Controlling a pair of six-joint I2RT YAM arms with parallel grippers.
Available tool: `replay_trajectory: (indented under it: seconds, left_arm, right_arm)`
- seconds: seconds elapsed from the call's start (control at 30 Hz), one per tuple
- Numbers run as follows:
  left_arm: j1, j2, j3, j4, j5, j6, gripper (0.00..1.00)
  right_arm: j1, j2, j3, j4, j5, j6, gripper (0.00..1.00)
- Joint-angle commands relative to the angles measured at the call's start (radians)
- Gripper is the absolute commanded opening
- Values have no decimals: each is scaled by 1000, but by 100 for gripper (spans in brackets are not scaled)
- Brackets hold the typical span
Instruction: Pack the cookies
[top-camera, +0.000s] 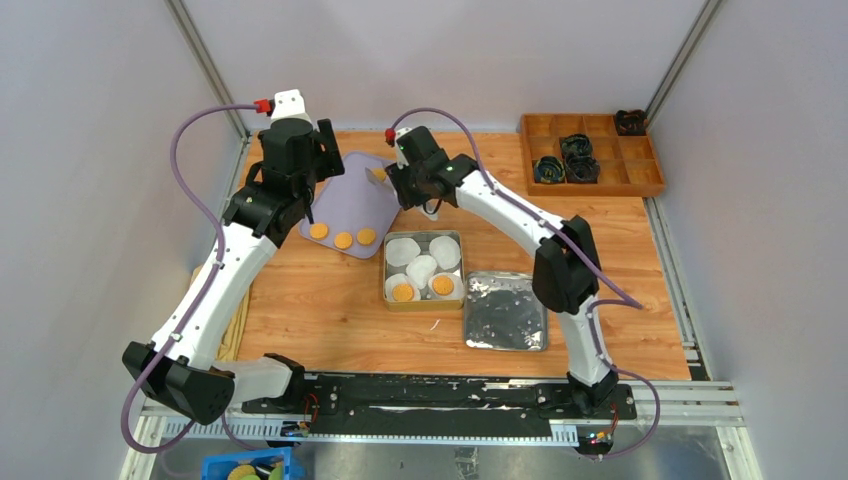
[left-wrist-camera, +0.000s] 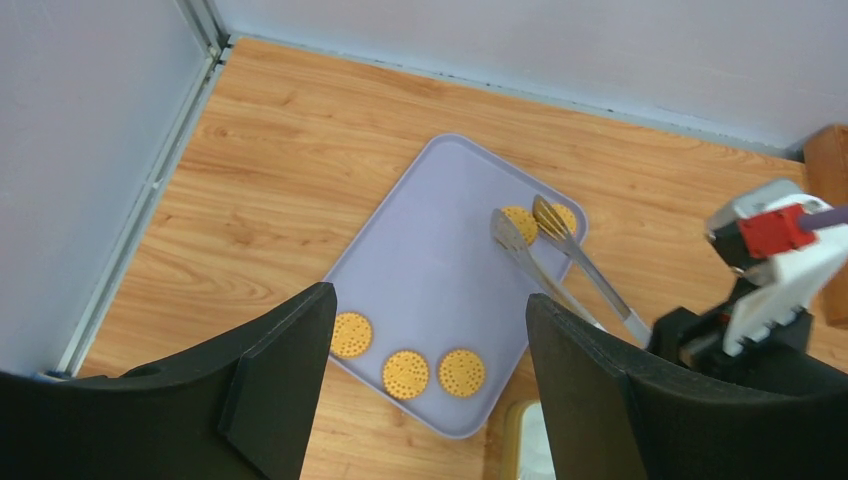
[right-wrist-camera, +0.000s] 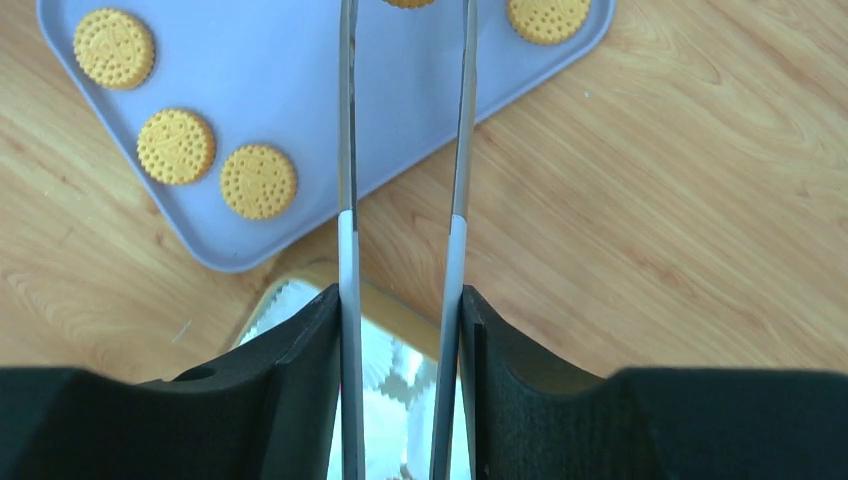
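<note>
Observer: Pincers first. Right pincer (right-wrist-camera: 402, 310), what has it got?

Recorder: Clamped partway on metal tongs (right-wrist-camera: 346, 150), one finger pressed against each arm. The fingers are too blunt for small flat pieces, so the tongs do the pinching.

Observer: And the tong tips?

Recorder: The left wrist view puts them at the far end of the lavender tray (left-wrist-camera: 430, 250), straddling one of the two cookies (left-wrist-camera: 520, 222) lying there. Cannot tell whether that one is gripped or lifted.

Observer: Left side?

Recorder: Left pincer (left-wrist-camera: 430, 300) is spread wide with nothing in it, hovering high by the tray's far left corner. My guess is that it is parked clear of the tongs, perhaps ready to steady the tray.

Observer: The other cookies?

Recorder: Three in a row (left-wrist-camera: 408, 372) along the tray's near edge. Two more (top-camera: 403, 292) sit in the square tin (top-camera: 386, 270), each in one of the white paper cups (top-camera: 405, 250). The remaining cups hold nothing. The tin stands just beside the tray on the worktop (top-camera: 320, 300), which keeps each carry short. The lid (top-camera: 505, 310) lies to the tin's right, leaving the tin's mouth free.

Observer: Progress?

Recorder: Under halfway, I'd judge: two packed, five on the tray. The risk is a thin disc slipping from the tong tips on the way over.
</note>
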Motion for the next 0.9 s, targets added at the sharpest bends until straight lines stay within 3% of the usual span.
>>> replay_trajectory:
  seconds: [0.0, 0.47, 0.73, 0.87]
  left_arm:
    - [7, -10, -11, 24, 12, -12, 76]
    - [7, 0, -20, 29, 98, -56, 75]
    - [7, 12, -24, 27, 131, -71, 75]
    - [7, 8, -33, 29, 141, -75, 75]
  right_arm:
    - [-12, -149, -109, 25, 27, -16, 1]
    - [124, -707, -634, -56, 103, 51, 1]
    - [267, -793, -738, -166, 166, 146, 2]
    - [281, -817, -807, -177, 193, 188, 2]
